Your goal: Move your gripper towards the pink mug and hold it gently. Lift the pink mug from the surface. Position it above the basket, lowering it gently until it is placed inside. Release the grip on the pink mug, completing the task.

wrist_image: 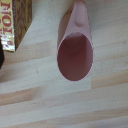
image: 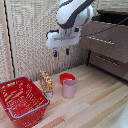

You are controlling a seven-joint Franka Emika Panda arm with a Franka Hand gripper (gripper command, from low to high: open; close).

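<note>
The pale pink mug (image: 69,88) stands upright on the wooden floor, just in front of a low red bowl (image: 67,77). My gripper (image: 61,52) hangs well above the mug, its two blue-tipped fingers (image: 55,53) apart and empty. The red wire basket (image: 21,101) with a blue-grey rim handle sits at the exterior view's left, apart from the mug. The wrist view looks down into the mug's open mouth (wrist_image: 75,55); one finger's dark tip shows at the left edge.
A yellow-and-red box (image: 46,81) stands upright between the basket and the mug; it also shows in the wrist view (wrist_image: 15,22). Wooden drawers (image: 107,45) stand open at the exterior view's right. A woven wall is behind.
</note>
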